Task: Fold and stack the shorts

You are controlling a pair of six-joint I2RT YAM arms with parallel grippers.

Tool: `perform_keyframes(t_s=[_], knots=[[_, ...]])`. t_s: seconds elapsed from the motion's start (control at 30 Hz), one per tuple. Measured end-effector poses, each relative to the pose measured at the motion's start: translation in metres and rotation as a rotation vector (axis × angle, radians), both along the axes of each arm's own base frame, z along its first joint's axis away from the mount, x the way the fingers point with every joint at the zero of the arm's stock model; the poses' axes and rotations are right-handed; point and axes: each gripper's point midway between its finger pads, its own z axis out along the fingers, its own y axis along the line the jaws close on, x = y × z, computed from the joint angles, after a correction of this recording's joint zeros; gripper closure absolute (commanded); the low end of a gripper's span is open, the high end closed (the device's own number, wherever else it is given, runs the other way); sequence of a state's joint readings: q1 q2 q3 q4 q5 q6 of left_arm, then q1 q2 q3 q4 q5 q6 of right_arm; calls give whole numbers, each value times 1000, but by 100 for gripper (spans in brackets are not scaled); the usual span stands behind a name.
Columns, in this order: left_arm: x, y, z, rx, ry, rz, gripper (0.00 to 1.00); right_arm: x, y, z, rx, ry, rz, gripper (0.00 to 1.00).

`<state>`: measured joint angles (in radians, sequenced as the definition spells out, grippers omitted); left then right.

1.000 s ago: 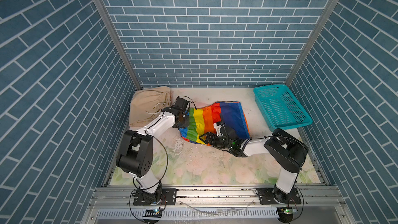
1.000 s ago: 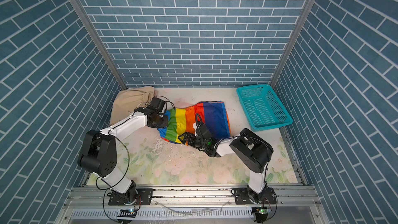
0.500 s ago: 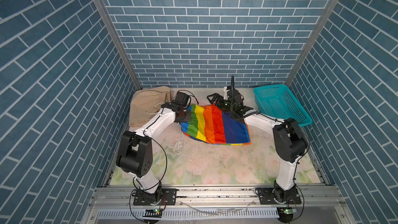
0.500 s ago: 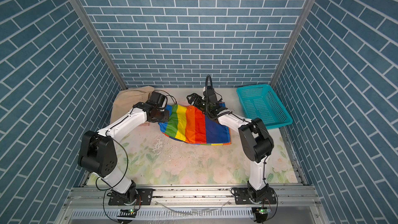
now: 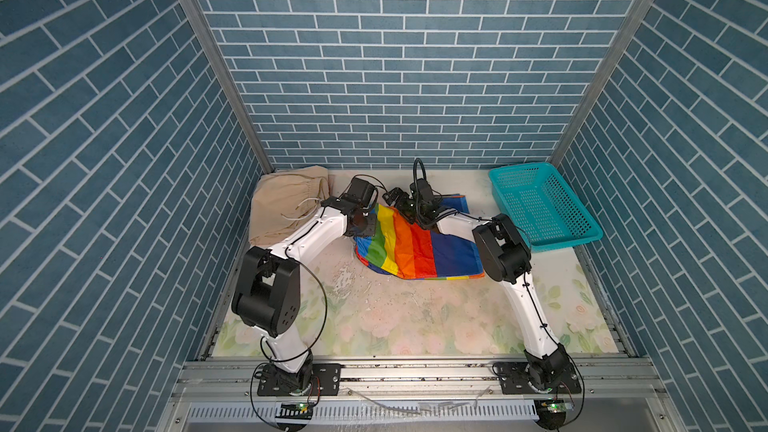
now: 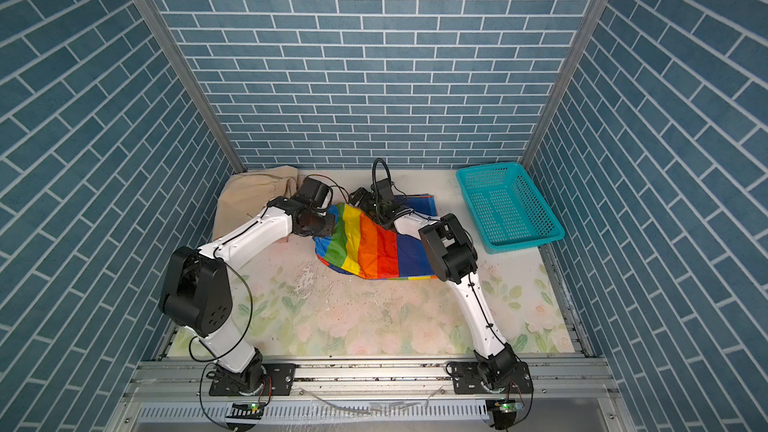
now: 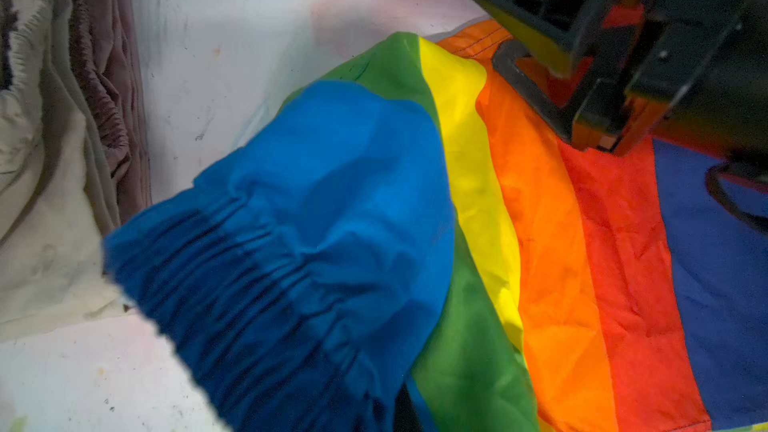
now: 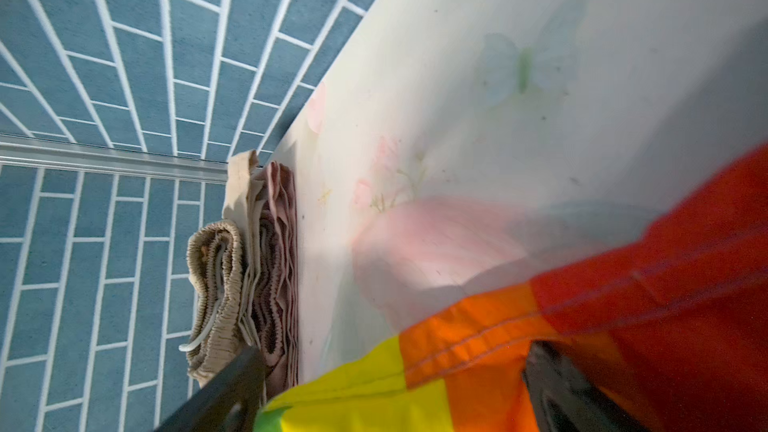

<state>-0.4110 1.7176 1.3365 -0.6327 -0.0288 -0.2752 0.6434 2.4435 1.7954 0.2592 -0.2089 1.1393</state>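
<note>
Showing left gripper (image 5: 367, 224) clamped on rainbow shorts (image 5: 419, 251) waistband; right gripper (image 8: 395, 386) spread wide over far edge; beige shorts (image 5: 286, 209) stacked atop pink shorts (image 8: 279, 268).

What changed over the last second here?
The right hand, open, swung from the near edge of the rainbow shorts across to their far edge. Nothing was gripped or released. The left hand stayed shut on the shorts' waistband; the beige shorts and basket did not move.
</note>
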Motion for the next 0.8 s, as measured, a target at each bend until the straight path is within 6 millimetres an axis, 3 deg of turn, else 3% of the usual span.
perform_keyframes(t_s=[0.23, 0.43, 0.57, 0.73, 0.8], knots=[[-1, -12, 7, 6, -15, -38, 100, 14, 12, 2, 30, -6, -2, 2], [0, -17, 20, 47, -34, -79, 100, 6, 0, 6, 21, 18, 15, 1], [-1, -10, 19, 105, -27, -91, 100, -14, -36, 35, -4, 29, 30, 1], [-8, 4, 16, 191, 0, -101, 100, -37, -104, 114, -68, -86, 30, 1], [-10, 8, 17, 217, 8, -109, 100, -46, -131, 134, -116, -134, 25, 1]])
